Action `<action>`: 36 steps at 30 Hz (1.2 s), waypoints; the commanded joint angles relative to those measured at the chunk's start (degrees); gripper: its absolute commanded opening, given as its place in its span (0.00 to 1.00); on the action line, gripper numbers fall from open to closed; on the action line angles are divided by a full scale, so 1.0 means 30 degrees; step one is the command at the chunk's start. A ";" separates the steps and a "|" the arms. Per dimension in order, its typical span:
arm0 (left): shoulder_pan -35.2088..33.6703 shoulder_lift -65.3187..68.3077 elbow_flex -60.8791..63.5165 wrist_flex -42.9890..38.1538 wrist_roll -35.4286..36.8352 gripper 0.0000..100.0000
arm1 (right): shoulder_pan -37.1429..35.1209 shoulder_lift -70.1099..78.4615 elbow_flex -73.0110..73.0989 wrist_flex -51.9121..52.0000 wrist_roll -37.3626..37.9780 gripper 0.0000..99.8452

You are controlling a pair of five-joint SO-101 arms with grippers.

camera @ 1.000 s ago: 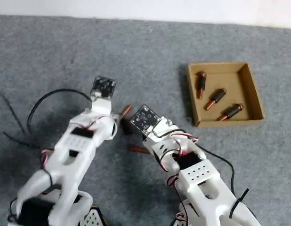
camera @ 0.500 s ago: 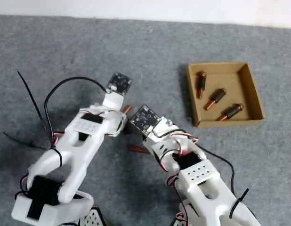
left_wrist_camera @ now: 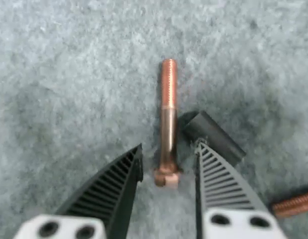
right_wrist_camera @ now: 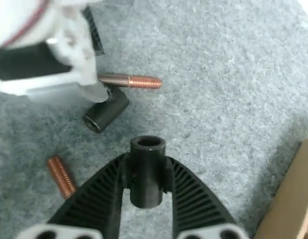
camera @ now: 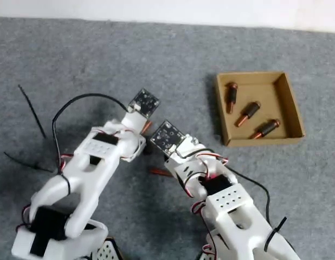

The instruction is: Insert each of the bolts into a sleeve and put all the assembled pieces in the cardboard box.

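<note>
Grey, carpet-like covering is spread over the table (camera: 75, 54). At the far right the cardboard box (camera: 273, 97) is set open side up, so that finished pieces can be dropped in. 3 assembled pieces (camera: 247, 113) are already laid in it, apart from one another.

The left gripper (left_wrist_camera: 169, 147) is held low over a copper bolt (left_wrist_camera: 168, 99) that lies flat on the table. Its jaws are parted narrowly, 1 on each side of the shank just above the head, and no contact with the shank can be made out. This is judged to be a line-up for a pinch near the head, which would leave the threaded end free to enter a sleeve. A loose sleeve (left_wrist_camera: 211, 134), black, lies just beside the bolt and close against 1 jaw, so a pinch could nudge it. A second bolt (left_wrist_camera: 293, 204) lies near on the table.

The right gripper (right_wrist_camera: 145, 164) is clamped on a held sleeve (right_wrist_camera: 146, 186), also black, gripped around its body. The open bore is left clear past the fingertips, a hold judged to keep it ready to receive a bolt.

With 2 bolts and 2 sleeves outside the box, 2 assemblies are judged to be left.
</note>
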 commanded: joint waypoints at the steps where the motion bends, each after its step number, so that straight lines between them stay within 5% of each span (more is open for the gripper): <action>1: 0.0278 0.2447 -0.3150 0.1524 0.0000 0.17 | 0.0249 -0.0601 -0.0161 -0.0513 -0.0117 0.00; 36: -0.0630 0.9421 -1.1648 0.9465 0.0000 0.12 | 0.0249 -0.0571 -0.0161 -0.0513 -0.0088 0.00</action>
